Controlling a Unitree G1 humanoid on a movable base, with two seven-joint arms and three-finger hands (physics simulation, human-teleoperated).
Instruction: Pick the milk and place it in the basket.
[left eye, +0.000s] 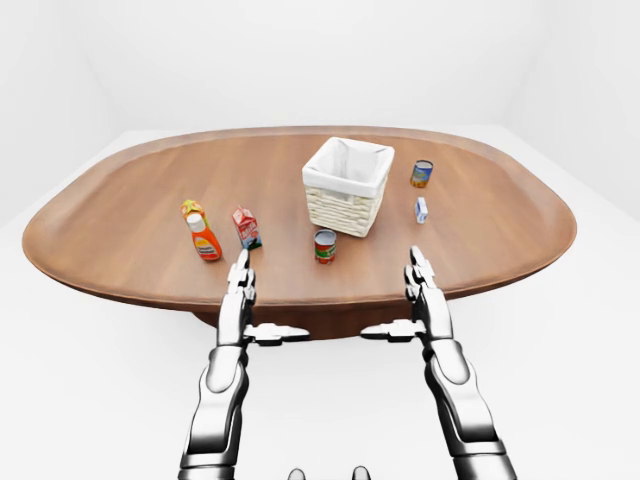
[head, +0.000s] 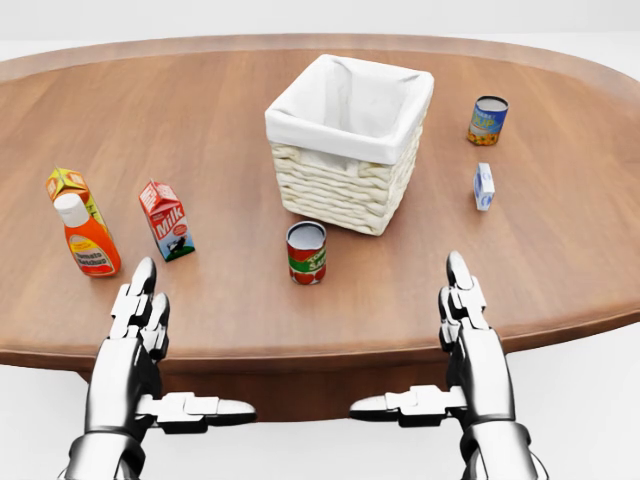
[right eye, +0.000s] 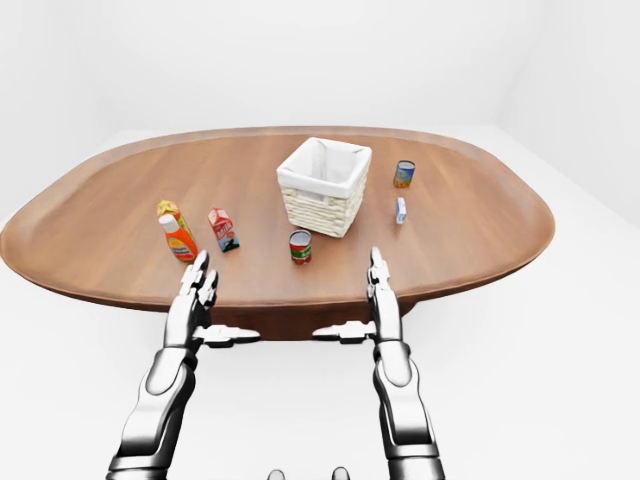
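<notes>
Both of my hands extended flat at the near rim of the oval brown wooden table (head: 230, 290), holding nothing.

In the head view, my left hand (head: 135, 335) at lower left and my right hand (head: 470, 335) at lower right have fingers straight and thumbs turned inward, empty. The red-and-white milk carton (head: 166, 220) stands upright at centre left, just above my left hand and apart from it. Further left I see an orange sauce bottle with a white cap (head: 86, 238) just beside a small orange-and-green carton (head: 70, 187). The white-lined woven wicker basket (head: 345, 185) sits at upper centre, a red-labelled tin can (head: 306, 252) just below it. At upper right stand a blue-and-yellow can (head: 487, 120) and a small blue-and-white carton (head: 483, 186).
</notes>
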